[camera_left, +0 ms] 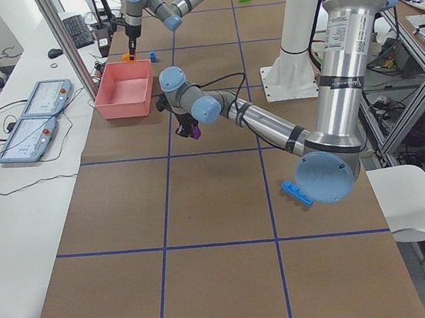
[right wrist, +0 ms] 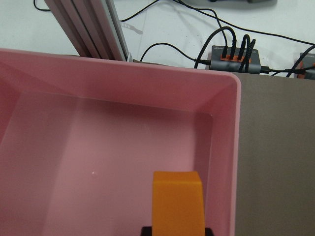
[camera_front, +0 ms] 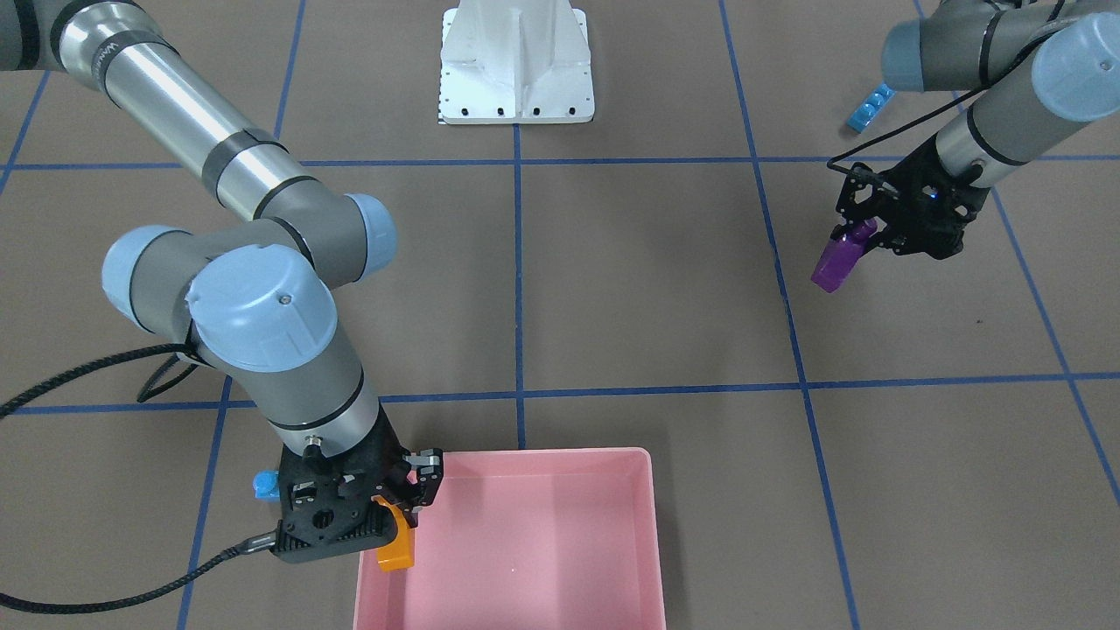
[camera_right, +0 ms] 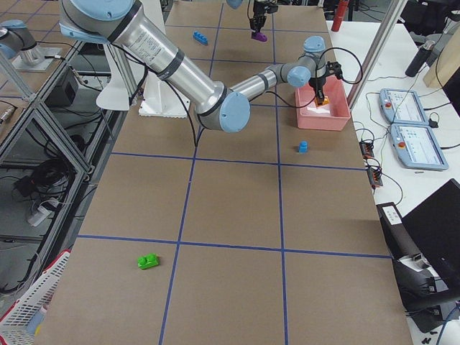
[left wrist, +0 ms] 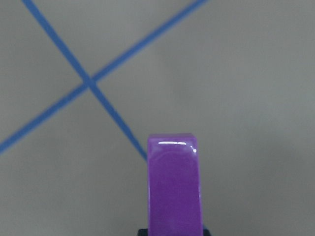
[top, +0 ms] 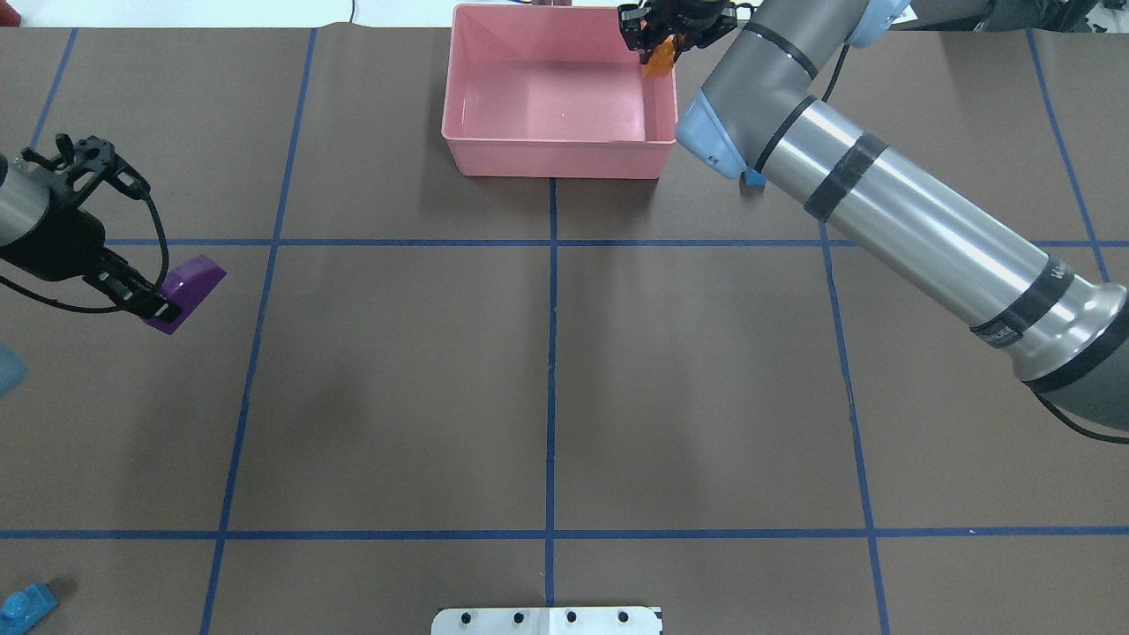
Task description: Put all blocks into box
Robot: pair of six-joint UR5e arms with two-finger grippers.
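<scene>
My right gripper [camera_front: 401, 514] is shut on the orange sloped brick [camera_front: 395, 544] and holds it over the edge of the pink box [camera_front: 649, 525]; the right wrist view shows the orange brick [right wrist: 177, 204] above the box's floor, near its wall [right wrist: 147, 83]. My left gripper [top: 163, 309] is shut on the long purple brick [top: 187, 289], held above the table far from the box [top: 556, 160]. The tiny blue brick [camera_front: 264, 484] lies beside the box. The long blue brick [top: 26, 604] lies near my left arm's elbow. The green brick [camera_right: 149, 261] lies far off.
The white pedestal base [camera_front: 516, 70] stands at the table's middle on the robot's side. Blue tape lines grid the brown table. Operator pendants [camera_left: 36, 111] and cables lie past the table edge behind the box.
</scene>
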